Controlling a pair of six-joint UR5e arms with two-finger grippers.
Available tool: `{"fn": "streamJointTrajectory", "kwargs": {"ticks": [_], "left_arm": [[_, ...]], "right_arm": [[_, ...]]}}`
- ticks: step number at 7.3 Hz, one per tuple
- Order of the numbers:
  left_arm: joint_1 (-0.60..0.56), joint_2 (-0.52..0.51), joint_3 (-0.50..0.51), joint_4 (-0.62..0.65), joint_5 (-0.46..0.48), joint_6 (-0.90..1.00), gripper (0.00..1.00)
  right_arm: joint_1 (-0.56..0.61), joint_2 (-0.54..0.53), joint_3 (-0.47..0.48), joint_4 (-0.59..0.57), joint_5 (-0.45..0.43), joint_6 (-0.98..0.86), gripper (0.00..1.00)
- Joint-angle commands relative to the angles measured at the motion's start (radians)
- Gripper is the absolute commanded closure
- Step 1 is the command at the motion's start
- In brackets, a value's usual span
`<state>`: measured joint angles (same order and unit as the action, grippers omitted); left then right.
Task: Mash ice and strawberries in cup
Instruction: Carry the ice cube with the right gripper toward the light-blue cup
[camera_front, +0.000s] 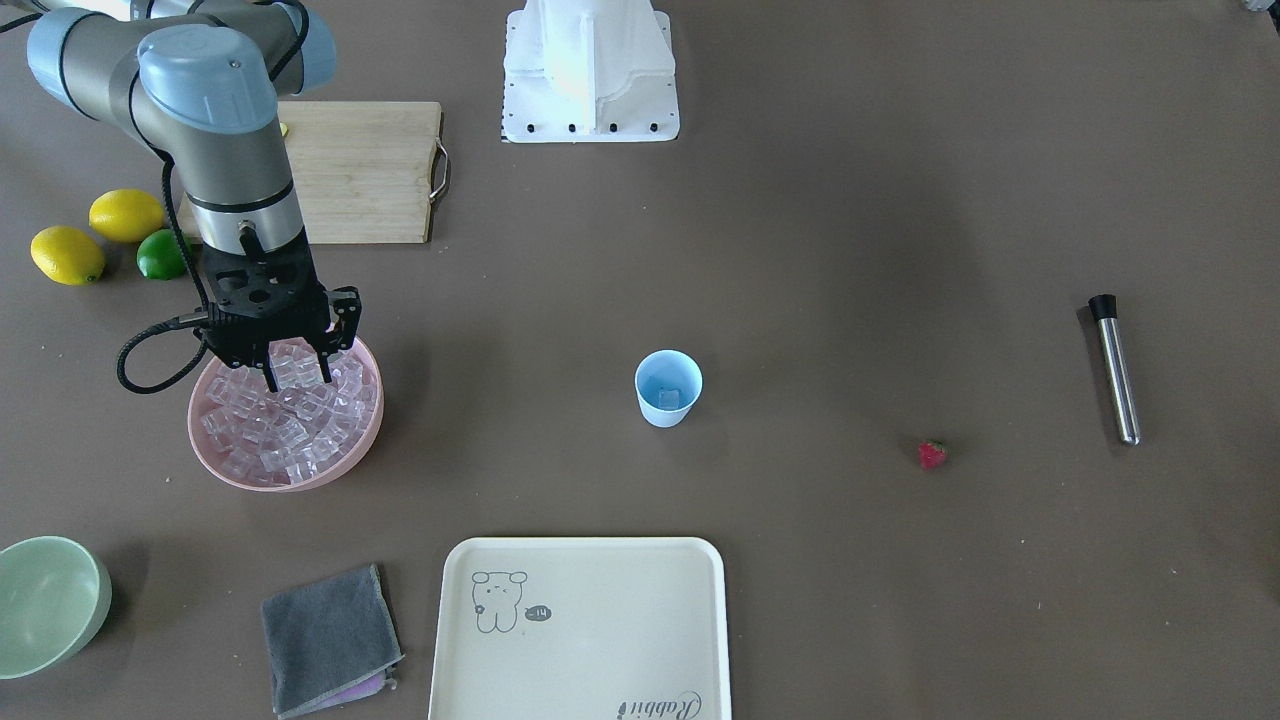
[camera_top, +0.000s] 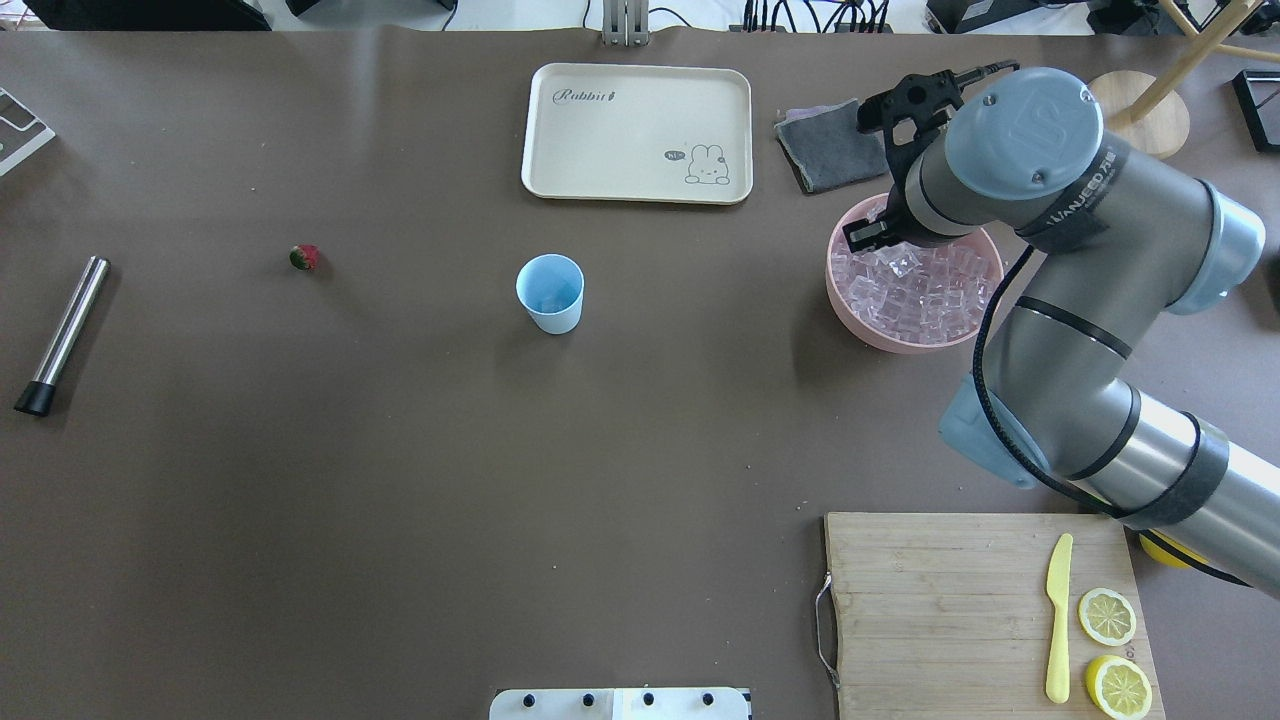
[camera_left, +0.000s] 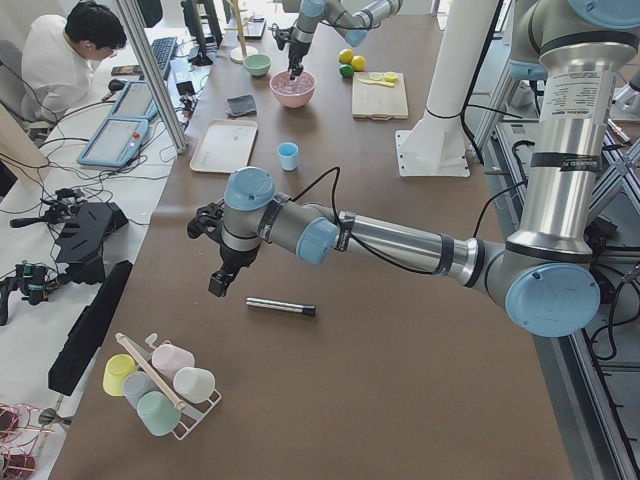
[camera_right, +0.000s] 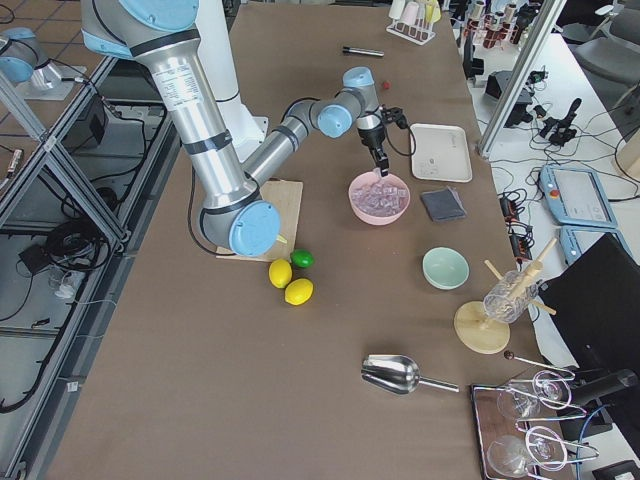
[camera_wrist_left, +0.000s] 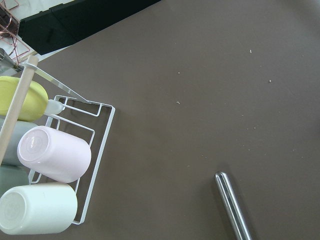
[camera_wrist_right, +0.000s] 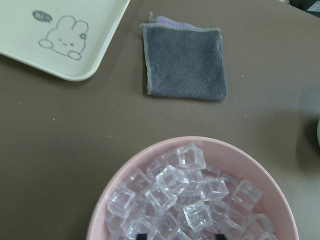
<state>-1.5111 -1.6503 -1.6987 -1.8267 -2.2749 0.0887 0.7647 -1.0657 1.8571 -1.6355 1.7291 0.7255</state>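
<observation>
right gripper (camera_front: 298, 378): left of the front view, jaws partly closed, tips raised above the ice (camera_front: 290, 425) in the pink bowl (camera_front: 285, 484). I read it as lifting a cube, already pinched.
cup (camera_front: 668, 388): centre, upright. One cube looks to be inside. It stands clear of everything else, I'd say so either arm can reach it.
strawberry (camera_front: 932, 454): right of centre, well apart from the cup, not yet loaded.
muddler (camera_front: 1115, 368): far right, lying flat, untouched.
left gripper (camera_left: 216, 285): side view only, poised above the muddler, likely staged for mashing. I cannot tell its jaws.
</observation>
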Motion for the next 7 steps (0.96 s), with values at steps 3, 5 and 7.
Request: {"fn": "streamJointTrajectory", "kwargs": {"ticks": [3,5,7], "left_arm": [[0.000,0.003,0.037,-0.057,0.002,0.000,0.03],[0.000,0.004,0.045,-0.065,0.000,0.002,0.03],[0.000,0.004,0.056,-0.072,0.002,0.005,0.03]], "right_arm": [[-0.068,0.361,-0.218,-0.017,0.006,0.303,1.00],[-0.163,0.453,-0.376,0.145,-0.084,0.471,1.00],[-0.209,0.550,-0.516,0.203,-0.161,0.528,1.00]]}}
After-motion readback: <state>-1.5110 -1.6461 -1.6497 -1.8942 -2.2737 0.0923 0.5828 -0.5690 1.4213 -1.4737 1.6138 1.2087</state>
